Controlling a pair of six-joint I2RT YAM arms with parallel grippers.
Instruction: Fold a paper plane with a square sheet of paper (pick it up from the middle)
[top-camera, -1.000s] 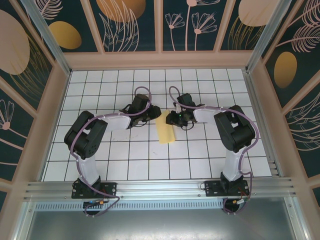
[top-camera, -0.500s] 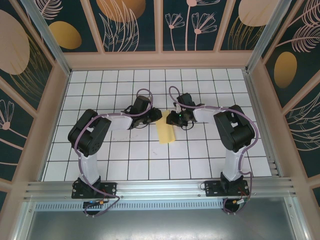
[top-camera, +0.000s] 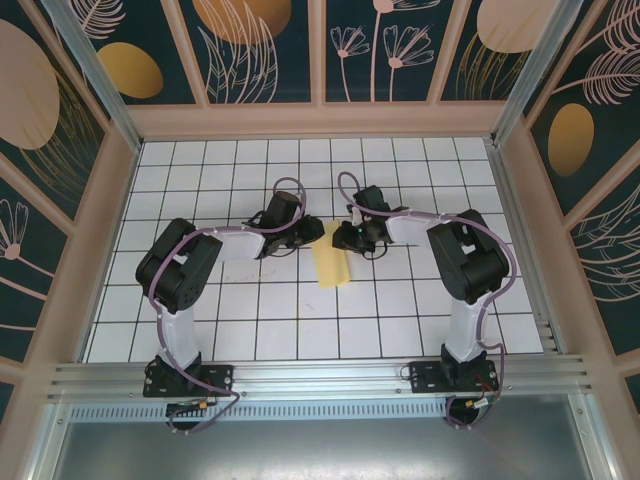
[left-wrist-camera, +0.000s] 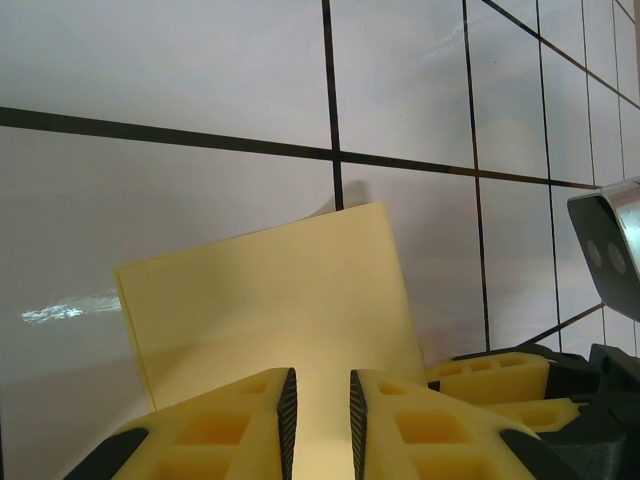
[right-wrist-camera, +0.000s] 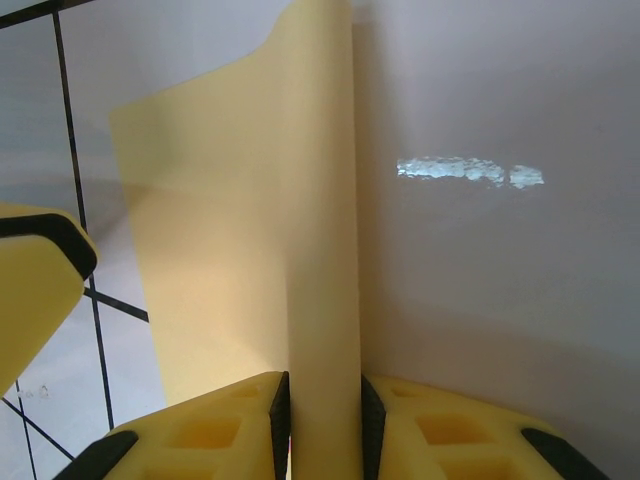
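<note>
At the middle of the white grid table (top-camera: 230, 320), between the two arms: pale yellow sheet of paper (top-camera: 332, 268), folded to a narrow strip. Pinched at its far end by right gripper (right-wrist-camera: 325, 390), pads close together with paper between; left gripper part open above the paper.

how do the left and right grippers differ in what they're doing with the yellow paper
The left gripper reaches in from the left, part open above a broad flat flap of the paper. The right gripper comes from the right, pinching a narrow raised fold. Only the right one is shut on the paper's far end.
</note>
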